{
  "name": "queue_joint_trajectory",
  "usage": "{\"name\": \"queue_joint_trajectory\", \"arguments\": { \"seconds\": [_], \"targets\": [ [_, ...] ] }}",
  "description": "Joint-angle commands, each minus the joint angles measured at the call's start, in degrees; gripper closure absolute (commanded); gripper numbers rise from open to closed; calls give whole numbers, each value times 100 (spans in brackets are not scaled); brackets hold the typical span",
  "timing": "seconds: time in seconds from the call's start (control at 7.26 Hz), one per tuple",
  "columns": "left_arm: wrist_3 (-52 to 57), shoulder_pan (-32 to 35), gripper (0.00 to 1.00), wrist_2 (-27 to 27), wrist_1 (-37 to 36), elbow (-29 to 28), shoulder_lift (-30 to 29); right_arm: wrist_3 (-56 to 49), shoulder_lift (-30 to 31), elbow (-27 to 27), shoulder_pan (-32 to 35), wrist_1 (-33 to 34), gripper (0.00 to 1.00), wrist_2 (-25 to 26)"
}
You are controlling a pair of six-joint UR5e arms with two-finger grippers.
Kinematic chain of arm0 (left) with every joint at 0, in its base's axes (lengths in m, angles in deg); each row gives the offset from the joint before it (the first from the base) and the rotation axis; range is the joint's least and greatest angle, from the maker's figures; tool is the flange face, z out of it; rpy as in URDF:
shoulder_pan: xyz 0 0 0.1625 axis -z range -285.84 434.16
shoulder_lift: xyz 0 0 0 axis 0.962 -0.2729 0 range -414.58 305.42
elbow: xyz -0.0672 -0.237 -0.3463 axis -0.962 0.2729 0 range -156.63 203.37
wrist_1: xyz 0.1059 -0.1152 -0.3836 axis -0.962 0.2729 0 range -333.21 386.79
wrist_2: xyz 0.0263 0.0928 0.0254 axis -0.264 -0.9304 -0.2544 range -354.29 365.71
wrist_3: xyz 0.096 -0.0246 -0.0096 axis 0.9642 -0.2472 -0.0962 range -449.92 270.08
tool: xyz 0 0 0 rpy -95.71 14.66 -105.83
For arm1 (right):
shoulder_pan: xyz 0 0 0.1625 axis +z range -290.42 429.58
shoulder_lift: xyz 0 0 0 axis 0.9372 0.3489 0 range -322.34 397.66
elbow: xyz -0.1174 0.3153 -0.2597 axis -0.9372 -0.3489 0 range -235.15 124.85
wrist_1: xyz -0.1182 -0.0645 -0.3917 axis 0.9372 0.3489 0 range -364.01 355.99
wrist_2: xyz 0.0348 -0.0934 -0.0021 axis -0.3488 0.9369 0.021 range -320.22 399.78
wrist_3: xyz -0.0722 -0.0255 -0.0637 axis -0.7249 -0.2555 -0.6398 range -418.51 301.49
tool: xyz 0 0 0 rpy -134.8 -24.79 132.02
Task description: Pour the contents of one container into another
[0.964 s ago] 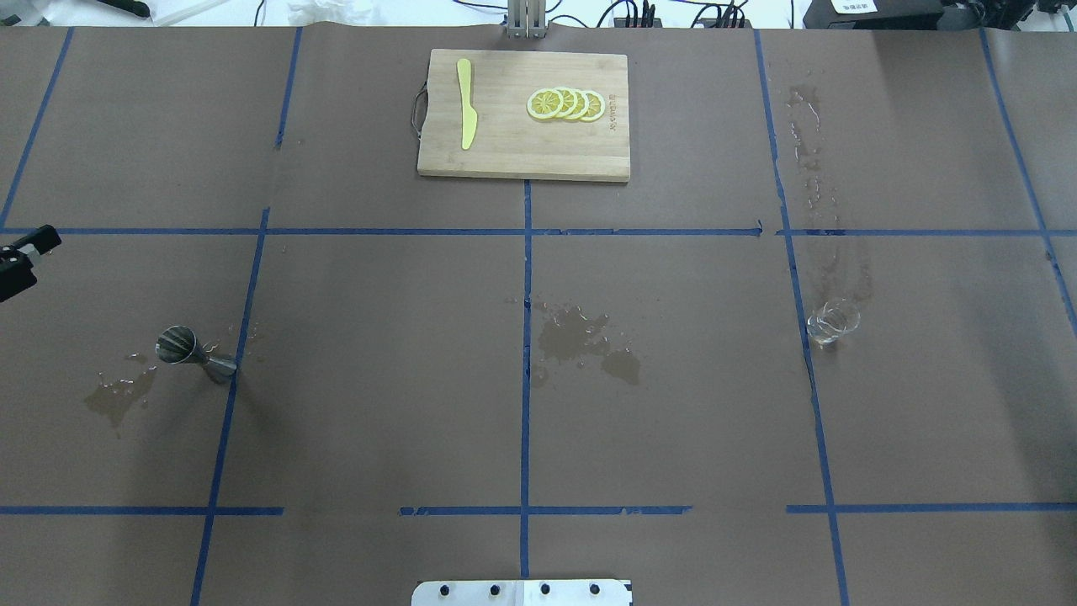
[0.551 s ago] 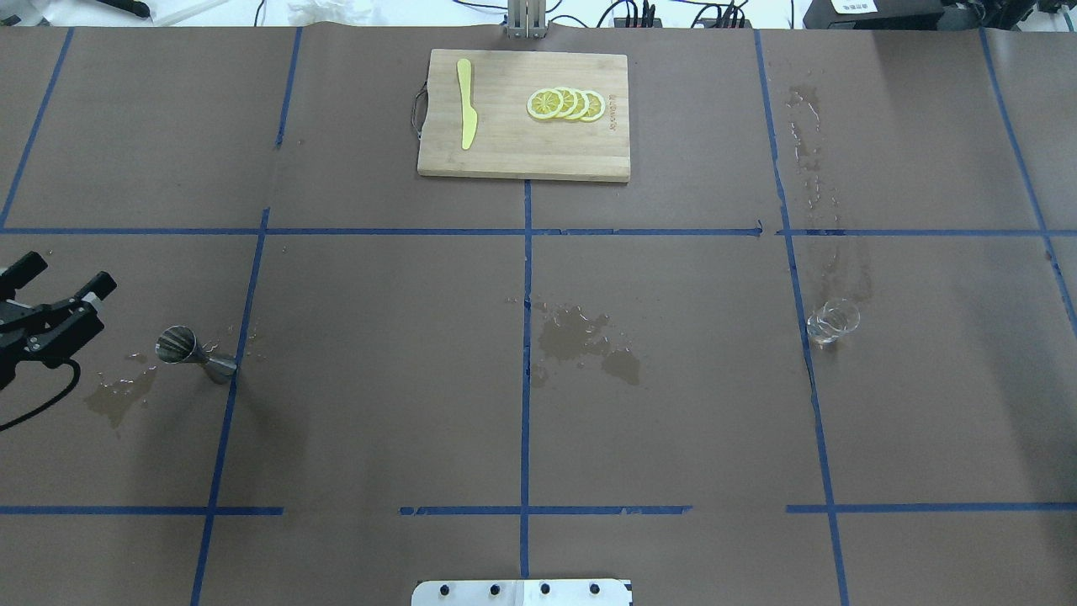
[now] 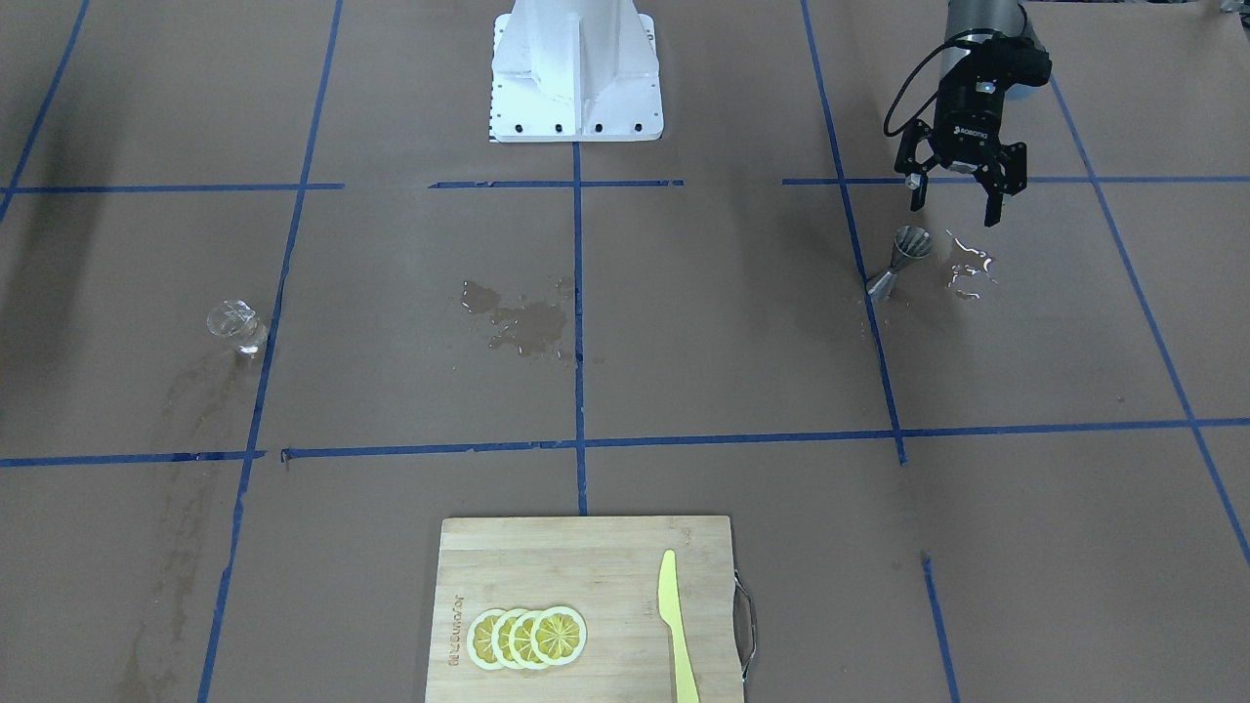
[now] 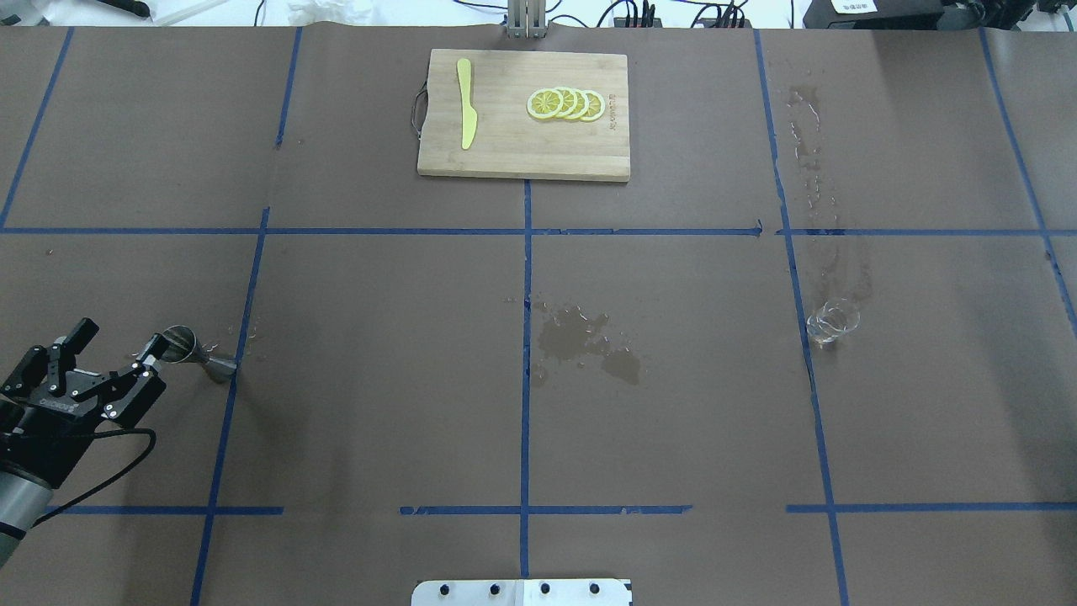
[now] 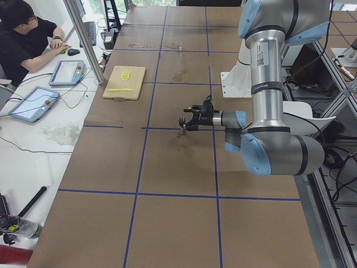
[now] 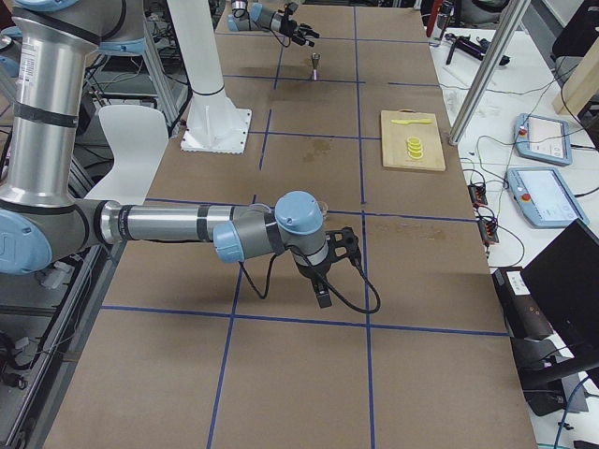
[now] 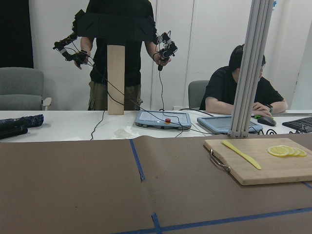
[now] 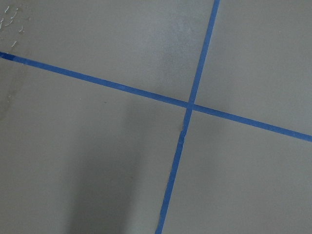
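**Front-facing view:** The left end effector (image 3: 955, 200) hangs with its jaws spread wide and empty, just on the robot's side of the steel jigger (image 3: 898, 262). The jigger stands on the desk (image 3: 1025, 371), well away from the cutting board (image 3: 605, 561) toward the robot's left. The clear glass cup (image 3: 236, 326) stands well away from the board toward the robot's right.

**Overhead view:** One finger overlaps the jigger's rim; contact cannot be judged. The board carries a yellow knife (image 4: 465, 105) and lemon slices (image 4: 566, 103). A wet patch (image 4: 580, 337) marks the paper on the robot's side of the board.

**Left side view:** The jigger stands upright just ahead of the spread fingers.

**Right side view:** The right end effector (image 6: 328, 276) points down near the cup, well off the board. It is open.

**Left wrist view:** The board, knife and slices lie to the right, with people beyond the desk.

**Right wrist view:** Blue tape lines (image 8: 190, 105) cross on brown paper.
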Motion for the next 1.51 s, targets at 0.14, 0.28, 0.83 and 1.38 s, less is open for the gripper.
{"name": "queue_joint_trajectory", "arguments": {
  "seconds": [0.14,0.28,0.83,1.38],
  "targets": [
    [49,-115,0,-98,-6,-402,-300,0,0,-12,0,0,0,0],
    [49,-115,0,-115,-6,-516,-449,0,0,-12,0,0,0,8],
    [66,-133,0,-107,-6,-825,-600,0,0,-21,0,0,0,9],
    [154,-150,0,86,2,-1158,-889,0,0,-21,0,0,0,9]
  ]
}}
